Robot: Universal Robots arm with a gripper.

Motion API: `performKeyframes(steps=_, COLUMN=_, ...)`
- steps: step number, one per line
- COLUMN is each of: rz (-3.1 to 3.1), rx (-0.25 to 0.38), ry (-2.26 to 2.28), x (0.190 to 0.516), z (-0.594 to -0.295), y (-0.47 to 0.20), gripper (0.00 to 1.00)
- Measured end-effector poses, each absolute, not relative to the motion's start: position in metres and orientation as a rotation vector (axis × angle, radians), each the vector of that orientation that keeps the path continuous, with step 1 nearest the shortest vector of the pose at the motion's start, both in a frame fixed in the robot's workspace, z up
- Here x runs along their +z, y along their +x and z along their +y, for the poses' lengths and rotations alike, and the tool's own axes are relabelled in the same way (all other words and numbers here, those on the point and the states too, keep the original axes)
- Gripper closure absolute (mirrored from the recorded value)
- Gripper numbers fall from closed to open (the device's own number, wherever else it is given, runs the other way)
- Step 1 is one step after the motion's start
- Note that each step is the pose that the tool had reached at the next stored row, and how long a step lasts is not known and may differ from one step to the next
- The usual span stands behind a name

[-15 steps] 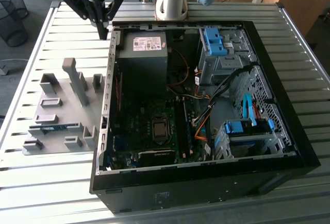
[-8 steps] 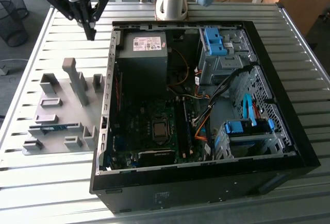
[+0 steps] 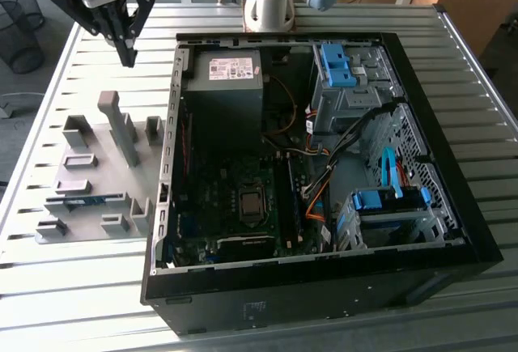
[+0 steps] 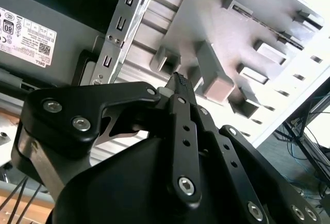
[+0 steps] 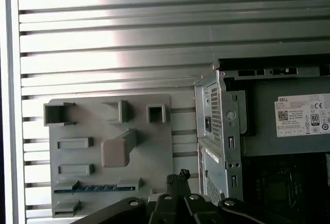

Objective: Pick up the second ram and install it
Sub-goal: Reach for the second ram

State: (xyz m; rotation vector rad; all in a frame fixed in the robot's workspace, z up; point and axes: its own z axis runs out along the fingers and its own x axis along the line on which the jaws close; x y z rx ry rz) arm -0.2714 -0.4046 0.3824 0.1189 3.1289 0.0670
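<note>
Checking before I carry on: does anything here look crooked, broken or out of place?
Nothing stands out. The blue memory stick lies straight in its slot on the grey holder, the open computer case sits square beside it, and the shut, empty gripper hangs clear of both.

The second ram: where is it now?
The second ram lies in a slot of the grey holder plate, at the exterior view's left of the open computer case.
</note>
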Motion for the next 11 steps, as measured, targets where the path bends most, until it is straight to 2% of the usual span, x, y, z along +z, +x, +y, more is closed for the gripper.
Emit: performKeyframes(steps=11, rz=3.129, rx=0.067, ry=0.119, x=0.381, z=-0.426, y=-0.296, gripper=0.9)
